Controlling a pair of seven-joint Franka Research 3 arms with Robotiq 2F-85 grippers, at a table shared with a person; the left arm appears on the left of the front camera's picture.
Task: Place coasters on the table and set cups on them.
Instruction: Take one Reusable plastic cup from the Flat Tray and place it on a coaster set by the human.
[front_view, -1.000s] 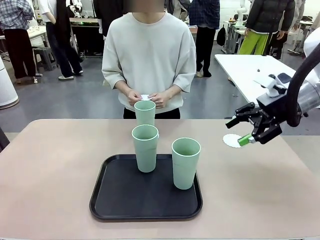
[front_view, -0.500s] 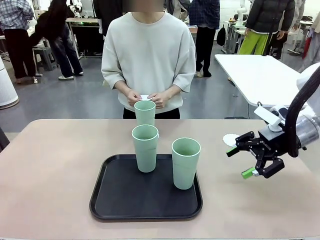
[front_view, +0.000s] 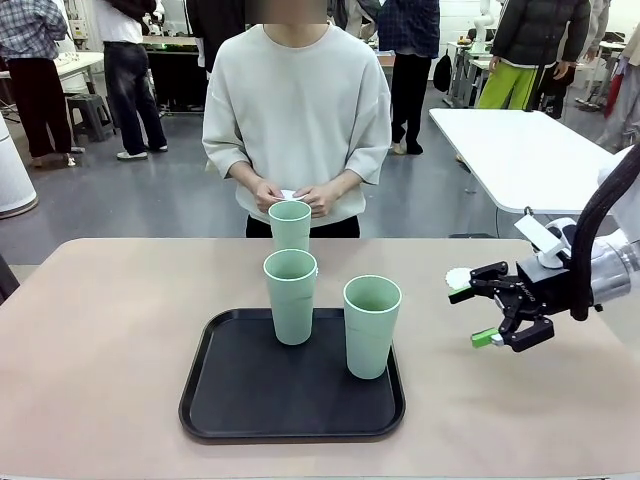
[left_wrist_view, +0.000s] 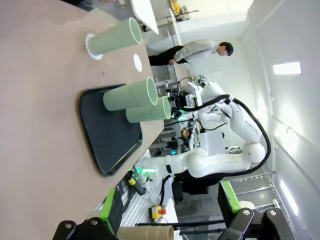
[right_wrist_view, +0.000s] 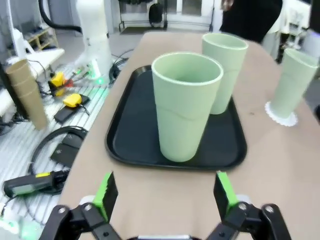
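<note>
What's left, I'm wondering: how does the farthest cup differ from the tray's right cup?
The farthest cup stands on a coaster on the table; the right cup on the tray, without one. The farthest cup is nearer the person than the right cup. Both upright, mint green.

Three plain pale mint-green tapered plastic tumblers (front_view: 372, 330) contrast with the matte black rounded-corner tray (front_view: 250, 400) and the smooth beige-tan counter (front_view: 100, 340). The round white paper coaster (front_view: 457, 277) has a scalloped lacy edge. The right gripper (front_view: 473, 316) is black with bright green pads (front_view: 486, 337).
</note>
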